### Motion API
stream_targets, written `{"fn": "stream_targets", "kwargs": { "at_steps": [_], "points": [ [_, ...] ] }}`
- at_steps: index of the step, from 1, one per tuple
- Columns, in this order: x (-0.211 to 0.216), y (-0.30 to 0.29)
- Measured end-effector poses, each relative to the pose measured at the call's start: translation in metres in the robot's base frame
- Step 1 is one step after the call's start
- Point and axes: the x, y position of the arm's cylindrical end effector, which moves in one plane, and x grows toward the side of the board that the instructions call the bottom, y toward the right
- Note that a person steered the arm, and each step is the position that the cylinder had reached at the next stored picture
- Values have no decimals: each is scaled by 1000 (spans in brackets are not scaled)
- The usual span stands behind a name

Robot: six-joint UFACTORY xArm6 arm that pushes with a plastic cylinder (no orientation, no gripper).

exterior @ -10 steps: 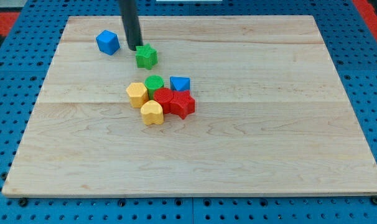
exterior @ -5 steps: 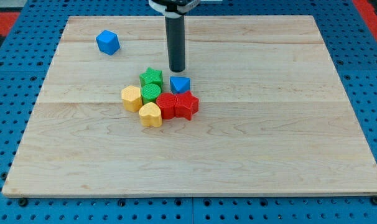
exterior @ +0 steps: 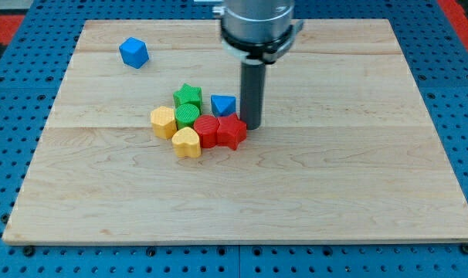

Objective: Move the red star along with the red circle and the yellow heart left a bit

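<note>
Right now my tip [exterior: 252, 126] is sitting on the wooden board [exterior: 357, 177], just beside the red star [exterior: 232, 132], on the star's upper right side as the view shows it. I cannot tell if it is touching the star or not. I am not carrying any fingers, only a straight dark rod, so nothing is being held. The red star is lying near the middle of the board, and it is touching the red circle [exterior: 206, 131] on its left. The yellow heart [exterior: 187, 143] is sitting just left of the red circle and a little lower, pressed against it. Above them a green circle [exterior: 188, 116] is resting against the red circle, and a green star [exterior: 188, 96] is sitting right above that one. Another yellow block [exterior: 163, 122] is leaning on the green circle's left side. A blue block [exterior: 223, 104] with a pointed shape is lying just left of the rod, above the red star. Far off near the view's top left, a blue cube [exterior: 133, 52] is sitting all alone.
</note>
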Motion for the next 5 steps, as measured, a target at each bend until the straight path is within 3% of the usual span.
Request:
{"fn": "stream_targets", "kwargs": {
  "at_steps": [1, 3, 4, 5],
  "points": [
    [15, 14],
    [44, -37],
    [59, -16],
    [61, -37]
  ]
}}
